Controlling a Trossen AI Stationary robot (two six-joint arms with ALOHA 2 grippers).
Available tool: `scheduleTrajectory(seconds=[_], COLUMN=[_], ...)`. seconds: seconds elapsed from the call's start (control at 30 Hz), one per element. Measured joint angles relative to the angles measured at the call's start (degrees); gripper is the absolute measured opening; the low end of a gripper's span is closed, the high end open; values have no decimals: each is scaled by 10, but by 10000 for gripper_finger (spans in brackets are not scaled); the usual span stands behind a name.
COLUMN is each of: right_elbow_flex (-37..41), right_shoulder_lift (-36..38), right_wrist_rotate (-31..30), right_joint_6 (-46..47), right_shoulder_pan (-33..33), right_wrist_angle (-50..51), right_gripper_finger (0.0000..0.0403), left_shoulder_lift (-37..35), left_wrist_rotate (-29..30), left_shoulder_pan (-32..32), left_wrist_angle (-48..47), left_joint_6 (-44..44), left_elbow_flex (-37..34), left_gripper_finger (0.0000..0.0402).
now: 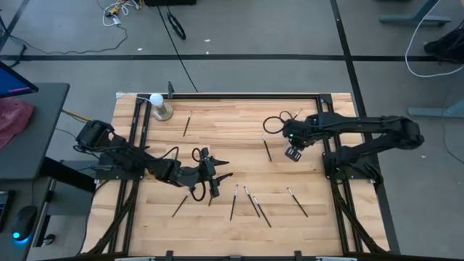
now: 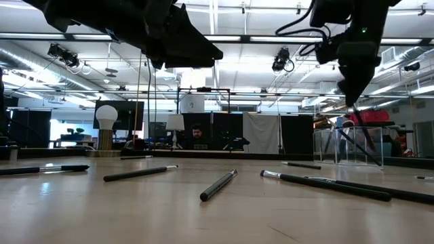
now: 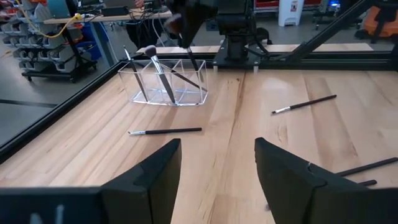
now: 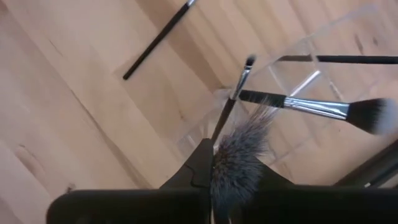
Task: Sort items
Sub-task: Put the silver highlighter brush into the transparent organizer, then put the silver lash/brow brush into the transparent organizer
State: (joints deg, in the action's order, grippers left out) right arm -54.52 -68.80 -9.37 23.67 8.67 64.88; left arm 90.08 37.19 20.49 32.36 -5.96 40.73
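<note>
Right gripper (image 4: 214,180) is pinched on a fluffy brush (image 4: 239,158) over the clear organizer (image 3: 165,81); left gripper (image 3: 217,168) gapes empty above loose brushes (image 1: 233,202). They look light, stiff and slippery: best gripped mid-handle, not by soft bristles

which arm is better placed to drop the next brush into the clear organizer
Right. The right gripper is shut on a fluffy brush directly above the clear organizer. The left gripper hangs open and empty over mid-table, away from it.
</note>
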Motion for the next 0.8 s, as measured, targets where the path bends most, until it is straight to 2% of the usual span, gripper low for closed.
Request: scheduleTrajectory(seconds=[0.2, 0.4, 0.5, 0.63, 0.8], right_elbow_flex=[0, 0, 0, 0, -16], right_shoulder_lift=[-44, -60, -56, -40, 5], right_wrist_rotate=[0, -1, -3, -40, -65], right_joint_6=[-17, -17, -22, -28, -11], right_shoulder_pan=[0, 15, 28, 42, 45], right_wrist_angle=[-1, -8, -14, -14, -11], right_gripper_finger=[26, 76, 112, 157, 183], left_shoulder_lift=[0, 0, 0, 0, 0], left_wrist_rotate=[0, 0, 0, 0, 0], left_shoulder_pan=[0, 0, 0, 0, 0], left_wrist_angle=[0, 0, 0, 0, 0], left_joint_6=[0, -7, -7, -7, -6], left_elbow_flex=[0, 0, 0, 0, 0], left_gripper_finger=[206, 206, 206, 206, 206])
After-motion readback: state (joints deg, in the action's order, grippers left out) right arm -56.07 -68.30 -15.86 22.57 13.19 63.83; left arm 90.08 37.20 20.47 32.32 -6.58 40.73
